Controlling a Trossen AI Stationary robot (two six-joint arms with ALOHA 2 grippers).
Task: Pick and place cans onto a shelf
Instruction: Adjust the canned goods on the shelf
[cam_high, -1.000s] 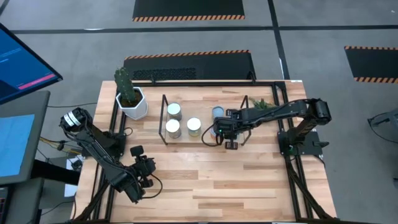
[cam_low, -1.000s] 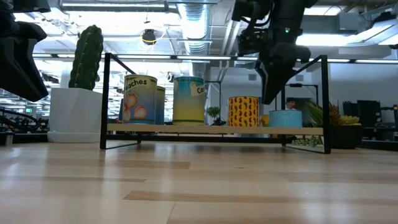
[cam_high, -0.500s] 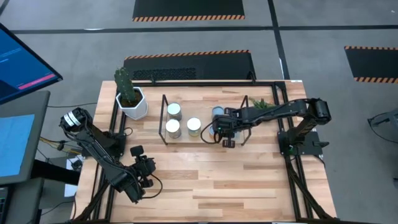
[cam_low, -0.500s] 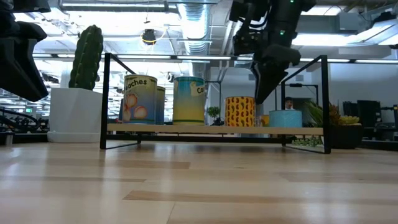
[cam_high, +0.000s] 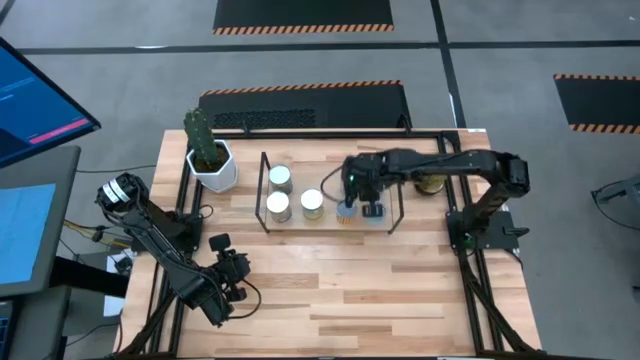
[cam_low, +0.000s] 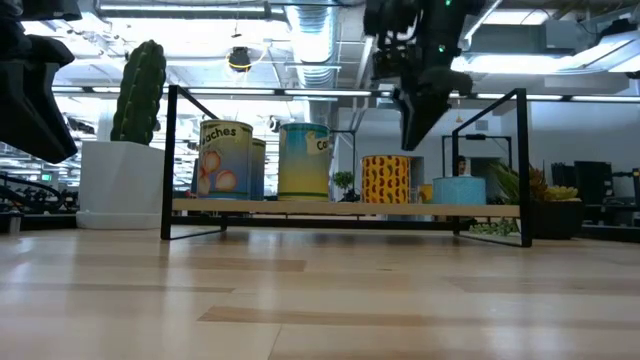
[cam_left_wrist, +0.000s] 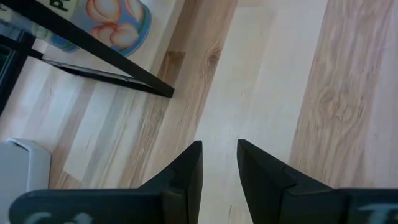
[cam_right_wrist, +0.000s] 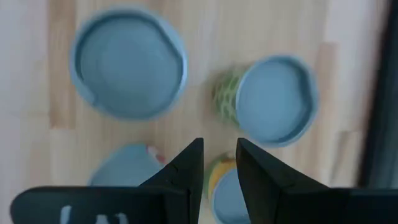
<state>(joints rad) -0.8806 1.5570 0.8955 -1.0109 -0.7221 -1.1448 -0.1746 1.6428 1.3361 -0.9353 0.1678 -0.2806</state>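
The wooden bench (cam_high: 330, 290) is carrying the black shelf (cam_low: 345, 208), where the cans (cam_low: 303, 160) are standing in two rows. The right gripper (cam_low: 418, 118) is hovering above them, fingers narrow and empty. The left gripper (cam_high: 234, 272) is waiting near the bench's front-left, fingers narrow.

Bright ceiling strip lights (cam_low: 250, 12) glare at twelve o'clock, backlighting the dark right gripper (cam_low: 418, 95); round blue-teal can tops (cam_right_wrist: 129, 61) blur softly.
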